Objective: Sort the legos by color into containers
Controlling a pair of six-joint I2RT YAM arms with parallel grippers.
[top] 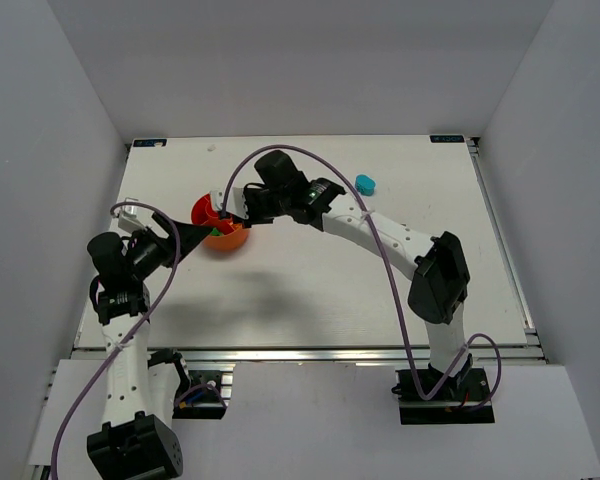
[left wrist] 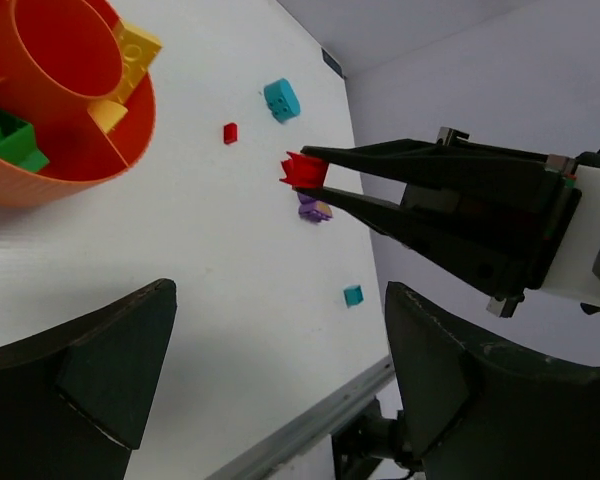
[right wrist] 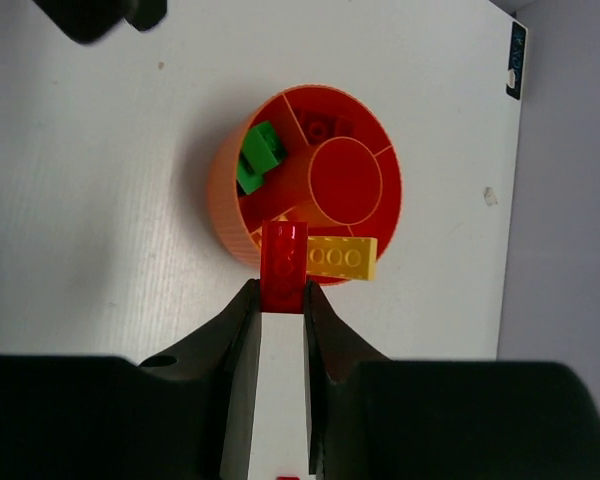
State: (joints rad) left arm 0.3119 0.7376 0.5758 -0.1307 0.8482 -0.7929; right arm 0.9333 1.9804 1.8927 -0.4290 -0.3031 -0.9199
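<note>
Currently the left claw (left wrist: 280, 290) stands wide open and empty just beside the bowl (right wrist: 220, 190) on the desk (right wrist: 100, 200). The right claw (right wrist: 280, 292) is clamped on a red brick (right wrist: 283, 262) above the bowl's near rim, next to a yellow brick (right wrist: 340, 258) resting across that rim. Red bricks (right wrist: 325, 128) lie in the far section, beyond the centre ring (right wrist: 345, 180). Released at this position, the brick would likely strike the rim or join the yellow section; a low pass could dislodge the yellow brick.

right hand (right wrist: 282, 292) over the bowl (right wrist: 218, 190) bars its top; table (right wrist: 90, 200) beside lies open
</note>
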